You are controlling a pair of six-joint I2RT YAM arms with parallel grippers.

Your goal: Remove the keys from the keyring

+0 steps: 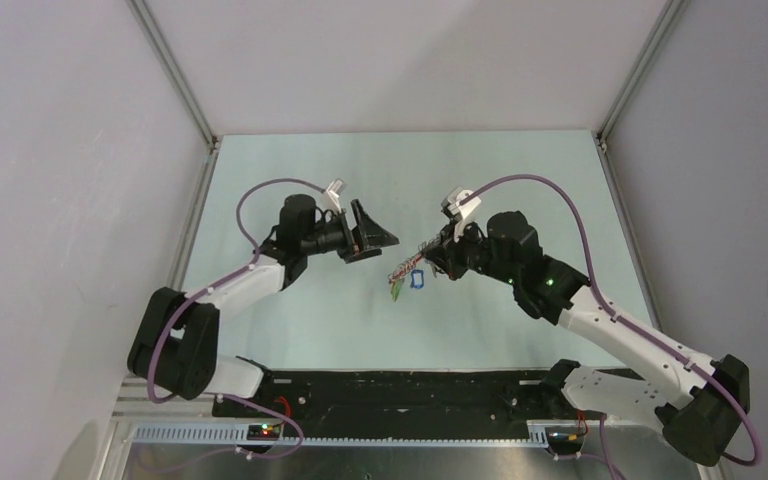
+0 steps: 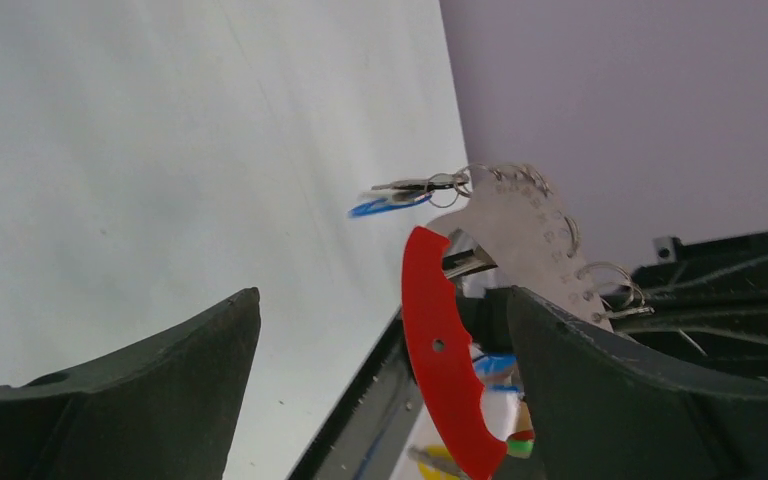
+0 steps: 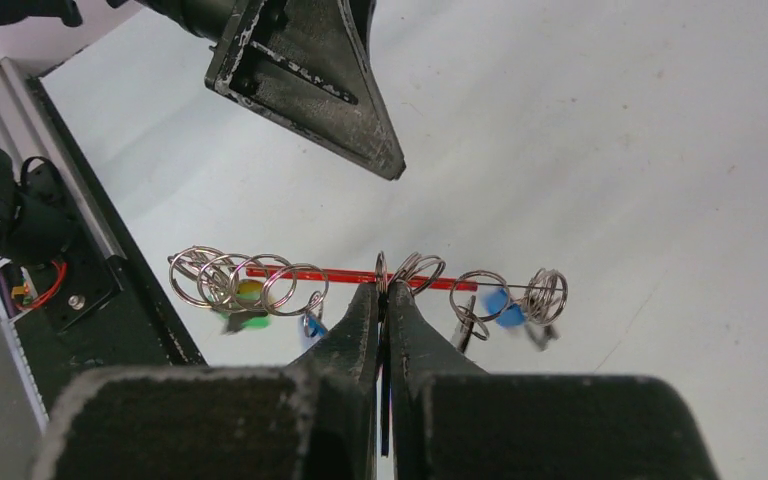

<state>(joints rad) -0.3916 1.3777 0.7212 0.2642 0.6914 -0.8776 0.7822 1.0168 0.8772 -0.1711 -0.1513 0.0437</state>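
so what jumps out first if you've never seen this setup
The red and silver keyring stands out most, pinched edge-on in the shut right gripper over the middle of the table. Keys with coloured heads dangle from small wire rings along its silver arc. The left gripper faces it with jaws wide open, close by but not touching.

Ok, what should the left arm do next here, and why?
Probably ease the left gripper toward the keyring and close on it: its jaws stand open and empty, while the right gripper is shut on the keyring, holding it up.
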